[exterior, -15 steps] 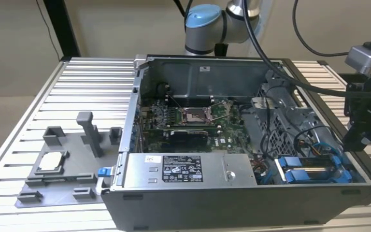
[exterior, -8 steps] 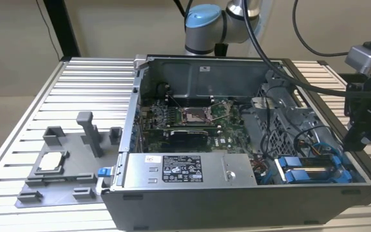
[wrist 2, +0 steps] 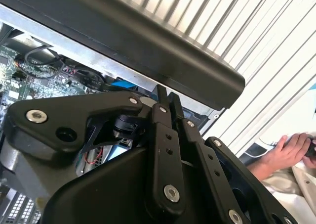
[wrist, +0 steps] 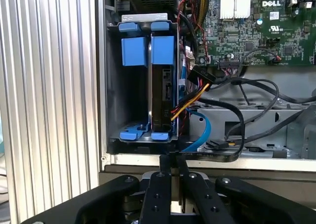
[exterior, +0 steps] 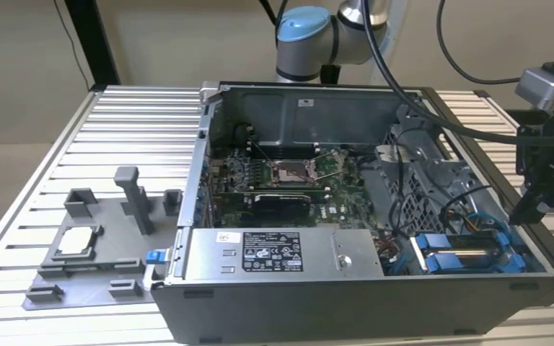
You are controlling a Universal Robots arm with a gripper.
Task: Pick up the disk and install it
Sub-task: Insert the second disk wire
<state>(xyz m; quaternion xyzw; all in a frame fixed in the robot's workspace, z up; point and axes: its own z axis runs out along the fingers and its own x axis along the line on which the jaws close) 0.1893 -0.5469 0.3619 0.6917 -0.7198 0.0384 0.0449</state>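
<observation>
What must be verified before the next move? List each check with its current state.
1. Gripper shut and empty: not ok, it holds a black cable.
2. Gripper clear of the computer case rim: cannot tell.
3. Disk in its blue carrier stands in the drive bay: ok.
4. Disk fully seated: cannot tell.
5. Cables beside the disk, apart from the gripper: not ok.
6. Person's hand not touching the gripper: ok.
</observation>
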